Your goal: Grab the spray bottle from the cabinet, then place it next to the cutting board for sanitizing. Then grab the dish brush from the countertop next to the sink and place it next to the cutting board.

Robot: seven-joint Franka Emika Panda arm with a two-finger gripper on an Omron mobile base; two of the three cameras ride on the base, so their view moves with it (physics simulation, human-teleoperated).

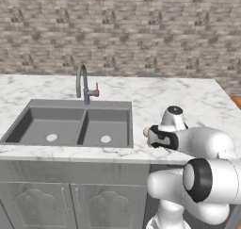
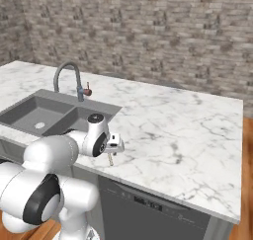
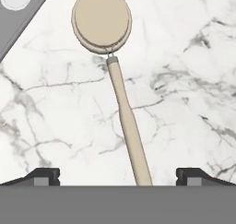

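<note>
Brush (image 3: 119,94) was right there in the hand view, lying flat on the white marble countertop (image 3: 184,57), its round cream head toward the top of that view and the thin tan handle running down between the two dark fingertips (image 3: 46,176). The gripper (image 3: 118,177) stood wide open, one tip far to each side of the handle, neither touching it, nothing in its hold. A corner of the dark grey sink (image 3: 18,11) showed at the upper left of that view, near the brush head but apart from it.

From the left base view, the arm was bent low over the front edge of the countertop (image 1: 188,96), just right of the sink (image 1: 70,124), and the brush head (image 1: 147,131) peeked out beside the wrist (the hand itself hid the rest). The gooseneck faucet (image 1: 84,84) with its red detail rose behind the two basins.

In the right base view the gripper (image 2: 116,146) hung over the counter edge by the sink's right basin (image 2: 54,115), and a short length of tan handle (image 2: 110,158) showed just under it. The faucet (image 2: 69,78) curved up at the back of the sink.
</note>
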